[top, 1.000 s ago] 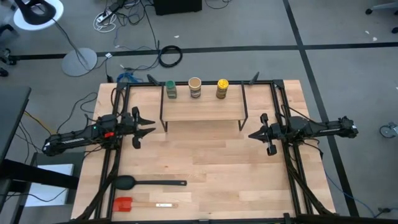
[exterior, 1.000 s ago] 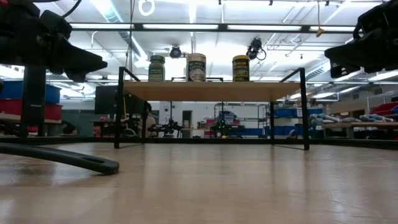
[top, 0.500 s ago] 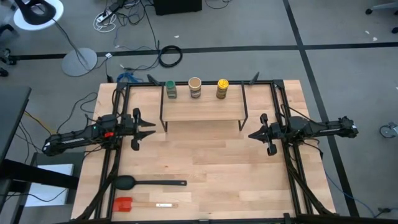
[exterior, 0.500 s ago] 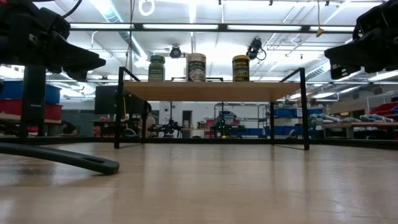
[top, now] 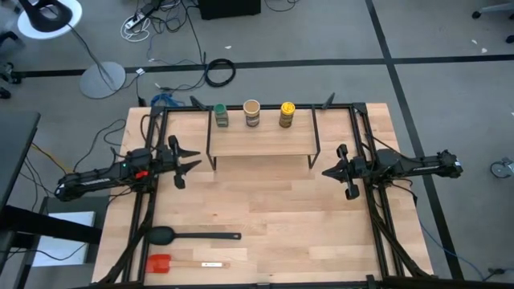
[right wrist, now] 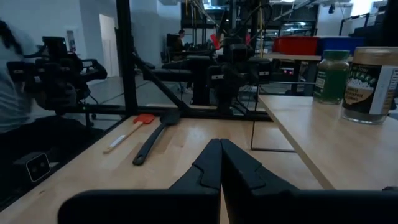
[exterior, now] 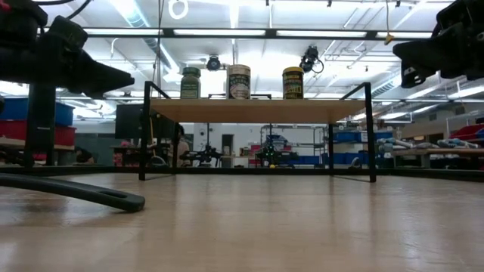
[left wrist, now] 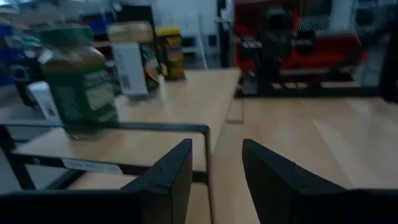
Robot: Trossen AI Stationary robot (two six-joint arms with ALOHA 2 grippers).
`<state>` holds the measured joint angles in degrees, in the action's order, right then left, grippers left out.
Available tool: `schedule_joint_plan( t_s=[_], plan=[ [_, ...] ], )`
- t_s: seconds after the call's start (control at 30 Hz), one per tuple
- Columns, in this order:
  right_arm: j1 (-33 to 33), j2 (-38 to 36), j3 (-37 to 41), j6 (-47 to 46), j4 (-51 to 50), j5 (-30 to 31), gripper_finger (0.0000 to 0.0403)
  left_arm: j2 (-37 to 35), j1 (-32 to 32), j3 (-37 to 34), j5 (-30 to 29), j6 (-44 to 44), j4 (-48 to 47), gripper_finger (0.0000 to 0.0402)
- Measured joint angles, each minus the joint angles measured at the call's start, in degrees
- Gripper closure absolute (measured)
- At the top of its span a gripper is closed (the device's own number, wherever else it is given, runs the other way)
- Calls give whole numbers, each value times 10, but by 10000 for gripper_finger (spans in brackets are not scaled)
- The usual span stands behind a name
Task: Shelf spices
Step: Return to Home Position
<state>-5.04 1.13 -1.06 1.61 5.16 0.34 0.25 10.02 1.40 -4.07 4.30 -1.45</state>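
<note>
Three spice jars stand in a row along the far edge of the shelf (top: 261,141): green-lidded (top: 220,115), tan-topped (top: 252,112) and yellow-lidded (top: 287,114). The low view shows them upright on the shelf board (exterior: 257,110): green-lidded jar (exterior: 190,83), tan-topped jar (exterior: 239,81), yellow-lidded jar (exterior: 293,83). My left gripper (top: 196,160) hovers open just left of the shelf's left legs, holding nothing; its wrist view (left wrist: 217,158) looks along the board at the green-lidded jar (left wrist: 81,87). My right gripper (top: 325,172) hovers shut, right of the shelf's near right corner, also empty (right wrist: 219,146).
A black spoon (top: 193,235) and a red spatula (top: 173,263) lie near the table's near left corner. Black frame rails run along the table's left and right sides. Bare tabletop lies between the shelf and the near edge.
My left gripper has shifted a little toward the shelf's left legs. My right gripper has risen slightly. The jars and the shelf have stayed where they were.
</note>
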Motion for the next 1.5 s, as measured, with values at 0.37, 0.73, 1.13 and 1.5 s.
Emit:
schedule_joint_plan(
  t_s=[0.37,0.73,1.13,1.5],
  plan=[
    [0,0,-1,0,3,-2,400,1,0,-9,-6,-48,25,257],
    [0,0,-1,0,3,-2,400,1,0,-9,-6,-46,35,257],
    [0,0,-2,0,3,-2,400,1,0,-10,-5,-46,37,257],
    [0,0,-2,0,3,-2,400,1,0,-10,-4,-46,37,257]
  ],
)
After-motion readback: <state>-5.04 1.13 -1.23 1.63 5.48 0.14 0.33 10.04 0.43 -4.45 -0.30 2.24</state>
